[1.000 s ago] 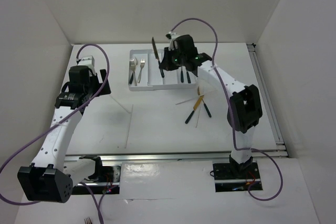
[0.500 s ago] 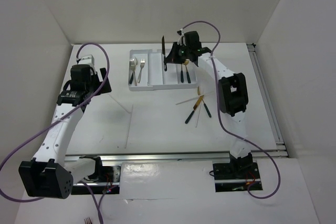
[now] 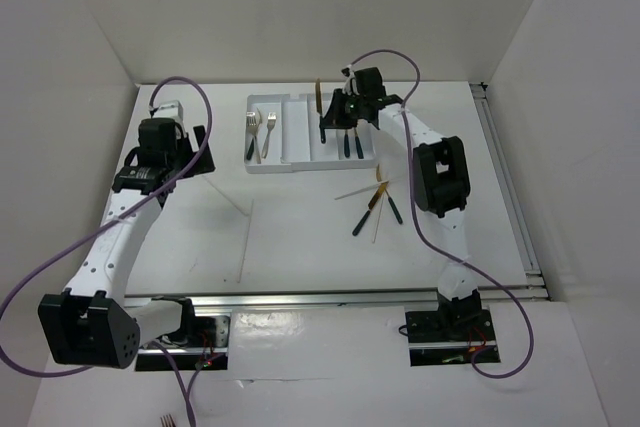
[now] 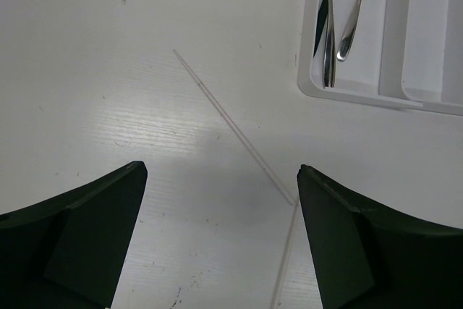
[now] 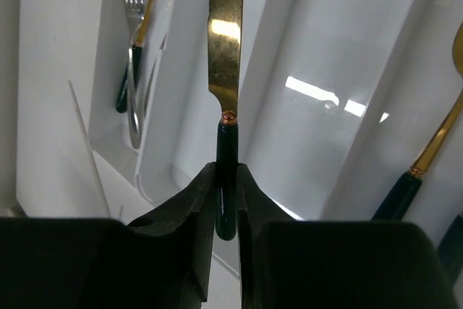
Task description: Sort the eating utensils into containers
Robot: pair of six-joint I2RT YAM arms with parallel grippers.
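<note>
My right gripper point(image 5: 226, 179) is shut on the dark handle of a gold knife point(image 5: 226, 48) and holds it above the white organiser tray point(image 3: 262, 162); the knife point(image 3: 319, 99) stands over the tray's middle slots. The left slot holds forks point(image 3: 259, 129), seen too in the left wrist view point(image 4: 338, 12) and the right wrist view point(image 5: 137, 41). Gold dark-handled utensils point(image 3: 352, 141) lie in a right slot. My left gripper point(image 4: 221, 179) is open and empty above two pale chopsticks point(image 4: 231, 124) on the table. More utensils and chopsticks point(image 3: 378, 205) lie on the table below the tray.
The tray's corner point(image 4: 318, 85) shows at the upper right of the left wrist view. White walls enclose the table at back and sides. A purple cable point(image 3: 385, 57) loops over the right arm.
The right arm has lowered the knife toward the tray's middle. The left arm has shifted slightly.
</note>
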